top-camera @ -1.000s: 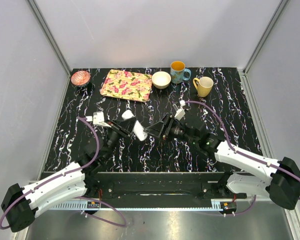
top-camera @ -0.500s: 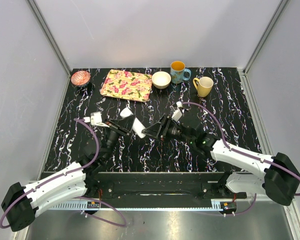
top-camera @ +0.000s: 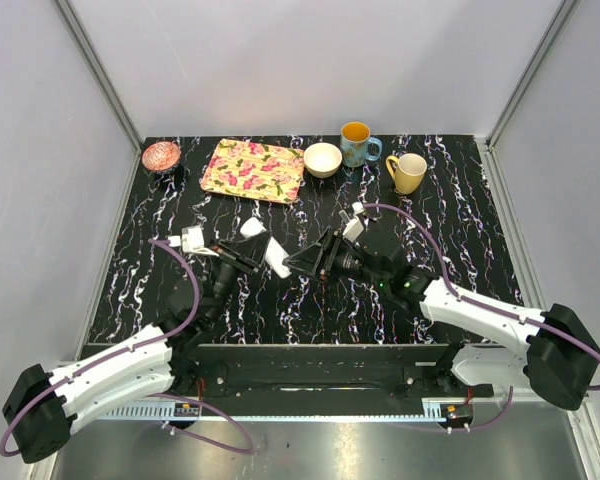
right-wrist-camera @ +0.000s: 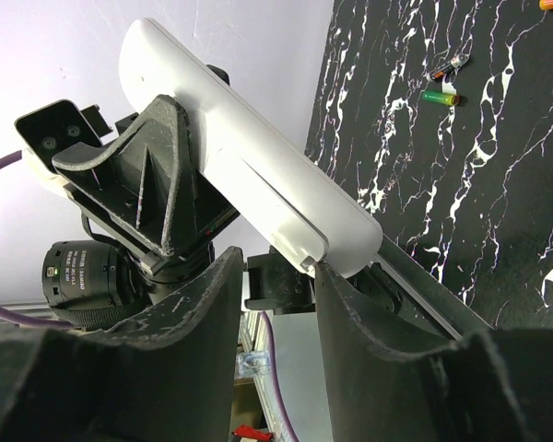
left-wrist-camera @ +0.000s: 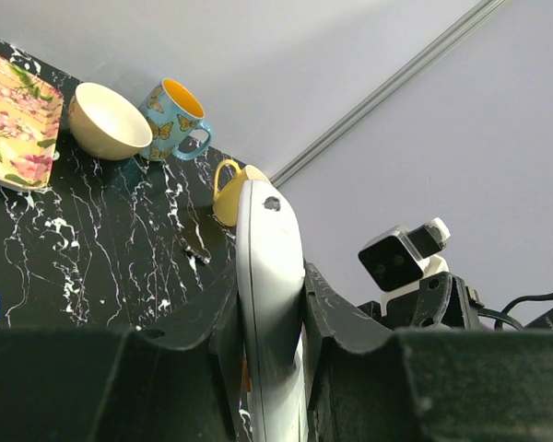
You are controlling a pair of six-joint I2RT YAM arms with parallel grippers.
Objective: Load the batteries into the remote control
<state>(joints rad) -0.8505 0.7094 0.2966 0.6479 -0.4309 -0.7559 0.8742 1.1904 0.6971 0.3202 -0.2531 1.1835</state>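
Gripping remote control (left-wrist-camera: 268, 276), left jaws hide its middle; right jaws parted.

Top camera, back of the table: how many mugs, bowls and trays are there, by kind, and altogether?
Mugs: 2, the blue mug and the yellow mug
Bowls: 2, the cream bowl and the pink bowl
Trays: 1, the floral tray
Total: 5
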